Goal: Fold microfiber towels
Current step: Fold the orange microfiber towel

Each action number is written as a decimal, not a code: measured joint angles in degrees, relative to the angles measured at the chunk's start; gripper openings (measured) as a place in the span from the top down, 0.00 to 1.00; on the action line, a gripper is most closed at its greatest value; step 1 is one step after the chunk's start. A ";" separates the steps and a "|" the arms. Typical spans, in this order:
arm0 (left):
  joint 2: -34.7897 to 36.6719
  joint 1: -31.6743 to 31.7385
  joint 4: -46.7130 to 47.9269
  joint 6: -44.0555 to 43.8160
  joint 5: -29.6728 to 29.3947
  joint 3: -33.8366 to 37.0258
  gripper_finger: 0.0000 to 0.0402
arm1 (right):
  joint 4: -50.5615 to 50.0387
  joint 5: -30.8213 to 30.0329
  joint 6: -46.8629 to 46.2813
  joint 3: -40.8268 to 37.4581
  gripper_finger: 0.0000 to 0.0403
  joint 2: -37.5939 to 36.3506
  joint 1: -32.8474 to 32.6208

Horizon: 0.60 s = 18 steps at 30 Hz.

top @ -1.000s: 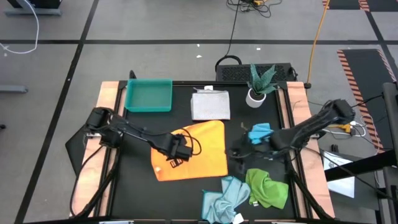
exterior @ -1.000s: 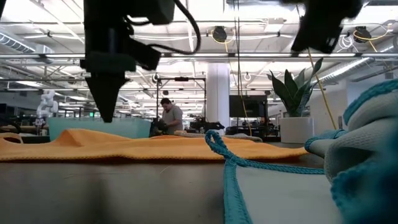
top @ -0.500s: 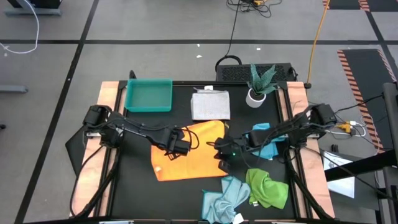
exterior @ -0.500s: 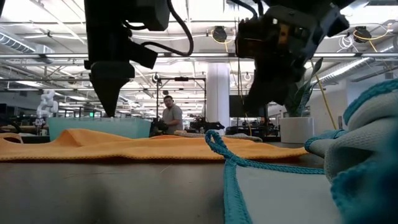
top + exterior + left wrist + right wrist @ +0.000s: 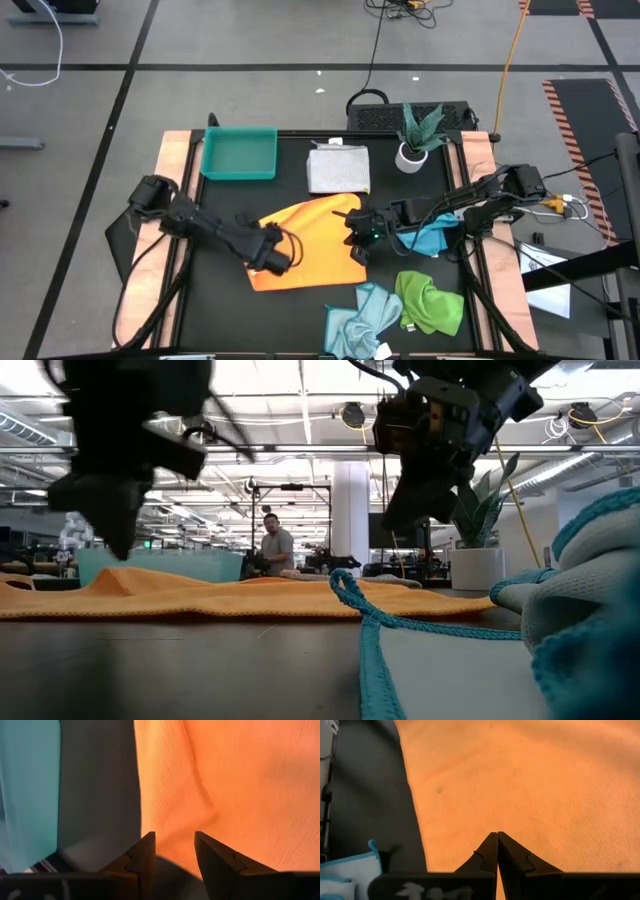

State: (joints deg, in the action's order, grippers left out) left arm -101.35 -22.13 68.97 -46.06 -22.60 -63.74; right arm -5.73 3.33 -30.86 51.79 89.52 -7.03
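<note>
The orange towel [image 5: 310, 243] looks soft and floppy, best pinched at a corner. Left claw [image 5: 266, 262] at its 10 o'clock corner, spread, empty. Right claw [image 5: 358, 222], at 3 o'clock, is pressed together.

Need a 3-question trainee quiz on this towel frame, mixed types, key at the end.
1. True or false: the right gripper is open over the orange towel.
2. Which item sits beside the green tray? A) white towel B) green towel C) potted plant
3. Fill in: the left gripper hangs over the orange towel's ____ edge, on the tray's side.

Key: 1 false, it is shut. 2 A. 3 left.
</note>
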 joint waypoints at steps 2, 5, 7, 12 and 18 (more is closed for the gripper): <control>-0.06 -1.75 -0.06 -0.71 -0.24 0.99 0.65 | -0.51 0.00 -0.77 0.00 1.00 0.00 0.09; -0.03 -3.97 -0.20 0.39 -3.51 0.85 0.65 | -1.32 0.07 -1.79 0.00 1.00 0.00 0.62; -0.03 -5.21 -0.92 2.87 -6.29 0.68 0.65 | -1.85 0.18 -2.86 0.00 1.00 0.00 1.08; -0.03 -7.55 -3.13 9.67 -8.83 0.67 0.65 | -2.26 0.71 -4.48 0.00 1.00 0.02 2.17; -0.03 -7.20 -3.30 10.88 -8.43 0.65 0.65 | -2.25 -0.55 -4.93 0.00 1.00 0.02 2.22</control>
State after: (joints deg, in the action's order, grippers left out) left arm -101.38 -29.34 65.67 -35.18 -31.03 -63.09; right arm -7.99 2.79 -35.79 51.79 89.54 -4.81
